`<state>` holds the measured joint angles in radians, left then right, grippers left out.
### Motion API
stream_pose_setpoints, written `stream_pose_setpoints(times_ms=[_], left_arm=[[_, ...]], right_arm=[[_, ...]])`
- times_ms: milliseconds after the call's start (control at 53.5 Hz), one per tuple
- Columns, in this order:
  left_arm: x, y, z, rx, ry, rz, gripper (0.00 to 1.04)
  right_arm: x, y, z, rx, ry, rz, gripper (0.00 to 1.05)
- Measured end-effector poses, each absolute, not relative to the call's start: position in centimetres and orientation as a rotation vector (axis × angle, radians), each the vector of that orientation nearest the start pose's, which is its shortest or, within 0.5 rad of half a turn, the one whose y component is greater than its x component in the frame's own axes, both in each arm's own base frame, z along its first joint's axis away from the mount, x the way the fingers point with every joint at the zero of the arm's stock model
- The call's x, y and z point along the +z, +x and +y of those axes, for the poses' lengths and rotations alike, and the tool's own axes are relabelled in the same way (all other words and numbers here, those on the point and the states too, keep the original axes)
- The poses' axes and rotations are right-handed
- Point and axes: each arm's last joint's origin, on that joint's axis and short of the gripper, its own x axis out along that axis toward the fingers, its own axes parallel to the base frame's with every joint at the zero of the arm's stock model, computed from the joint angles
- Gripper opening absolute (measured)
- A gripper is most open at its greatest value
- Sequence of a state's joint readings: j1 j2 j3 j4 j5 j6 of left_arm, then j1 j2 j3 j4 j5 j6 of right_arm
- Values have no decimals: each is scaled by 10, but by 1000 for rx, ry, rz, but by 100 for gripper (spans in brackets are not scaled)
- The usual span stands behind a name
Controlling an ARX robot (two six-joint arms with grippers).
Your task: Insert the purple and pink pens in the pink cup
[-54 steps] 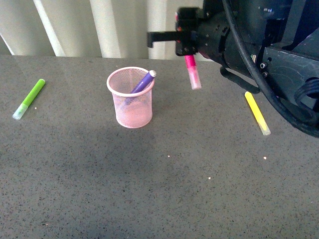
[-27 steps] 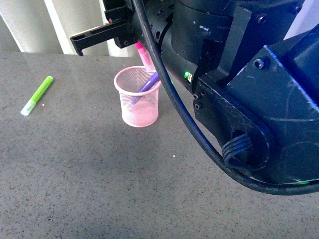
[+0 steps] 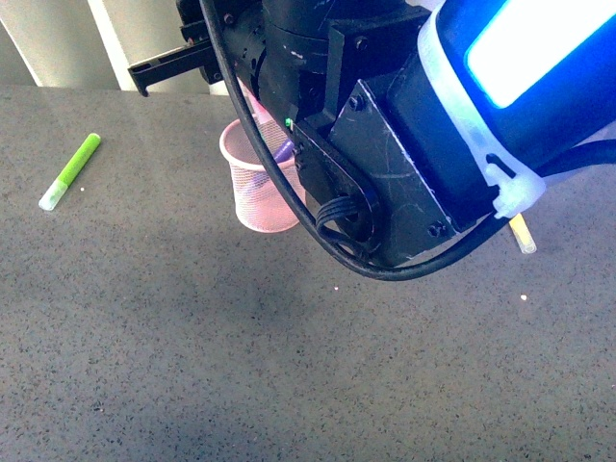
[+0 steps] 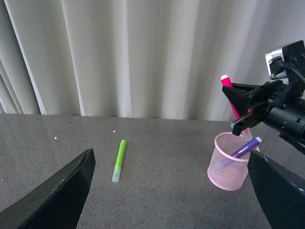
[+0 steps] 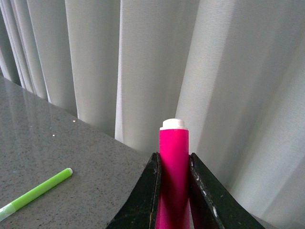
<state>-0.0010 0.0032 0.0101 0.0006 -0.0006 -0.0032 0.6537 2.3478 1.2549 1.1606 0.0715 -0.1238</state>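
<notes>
- The right claw [image 4: 237,109], which a second ago dangled the pink pen [image 4: 225,81] in mid-air well to the right of the pink cup [image 4: 228,172], now holds it over the cup's mouth. The right arm [image 3: 404,144] has swung across and fills most of the front view.
- The claw is clamped on the pen's magenta body, one finger on either side, as the right wrist view shows close up. The pen leans rather than hanging plumb, with its lower end down near the cup's rim. The claw hides that end, so it cannot be told whether it is already inside the mesh.
- The purple pen [image 4: 247,147] stands in the cup as before, leaning on the rim with its pale end poking out.
- The left claw [image 4: 170,155] hangs spread wide and empty, well apart from the cup.
- On the table [image 3: 192,366], the lime-green marker [image 3: 69,171] lies well to the cup's left and has not moved. Only the end of the yellow marker [image 3: 521,234] shows past the arm, well to the cup's right.
- By this reading, one pen is home and the second is a release away. Opening the claw should drop it in, though the tilt risks the pen catching the rim or jostling the purple one.
</notes>
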Motion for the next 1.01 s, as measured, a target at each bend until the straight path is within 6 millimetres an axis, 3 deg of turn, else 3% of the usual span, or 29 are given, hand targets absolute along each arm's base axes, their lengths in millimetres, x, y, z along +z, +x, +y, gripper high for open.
stream_pose_setpoints(times_ms=[336, 1009], left_arm=[[167, 97, 0, 0, -3, -7, 98], [167, 97, 0, 0, -3, -7, 98]], right_arm=[[88, 389, 279, 553, -105, -74, 12], [73, 389, 280, 562, -101, -56, 12]])
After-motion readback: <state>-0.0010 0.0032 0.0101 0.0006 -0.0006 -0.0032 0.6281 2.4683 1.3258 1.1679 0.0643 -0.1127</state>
